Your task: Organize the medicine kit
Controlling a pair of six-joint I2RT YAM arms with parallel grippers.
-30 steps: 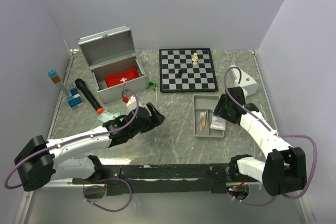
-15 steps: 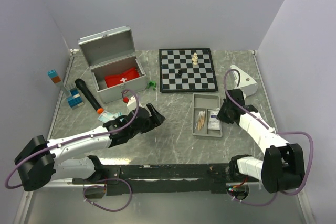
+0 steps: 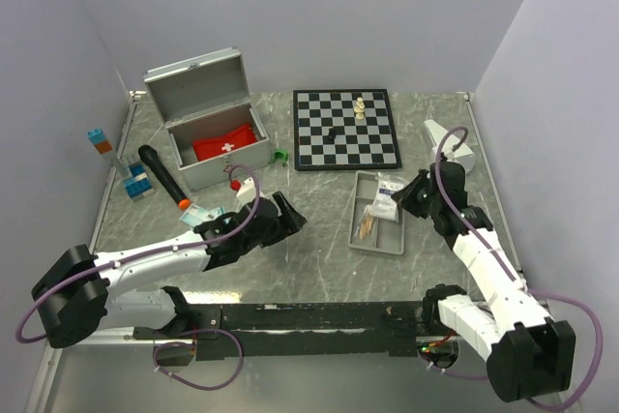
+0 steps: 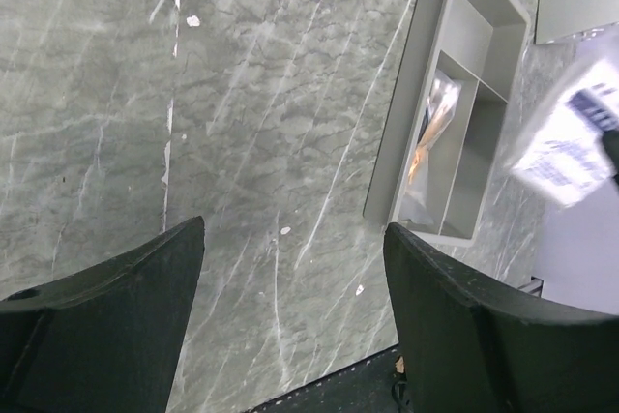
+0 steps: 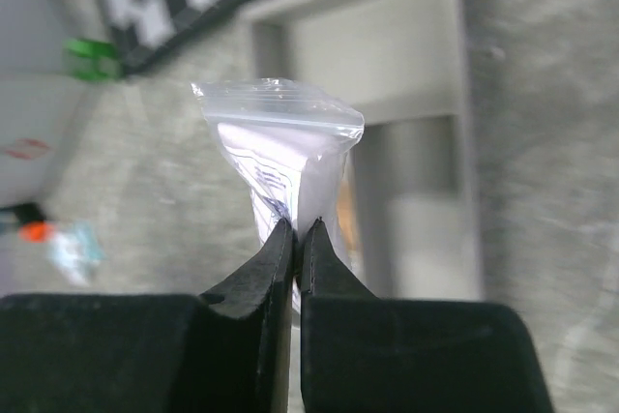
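The medicine kit (image 3: 208,132), a silver metal case, stands at the back left with its lid up and the red white-cross pouch (image 3: 227,145) inside. My right gripper (image 3: 408,196) (image 5: 298,229) is shut on a clear zip bag with a white printed packet (image 3: 389,191) (image 5: 280,142) (image 4: 571,137), held in the air over the grey tray (image 3: 384,238) (image 5: 406,65) (image 4: 406,132). My left gripper (image 3: 287,215) (image 4: 295,229) hangs open over bare table left of the tray, nothing between its fingers.
A bag of orange-brown sticks (image 3: 368,226) (image 4: 430,128) lies in the tray. A chessboard (image 3: 345,128) with a few pieces sits at the back. A black cylinder (image 3: 160,173), blue blocks (image 3: 137,184), a green piece (image 3: 280,157) and a small packet (image 3: 198,212) lie near the case.
My right gripper has closed on the zip bag in the tray and lifted it up and toward the chessboard. The tray has shifted slightly. The left arm has barely moved.
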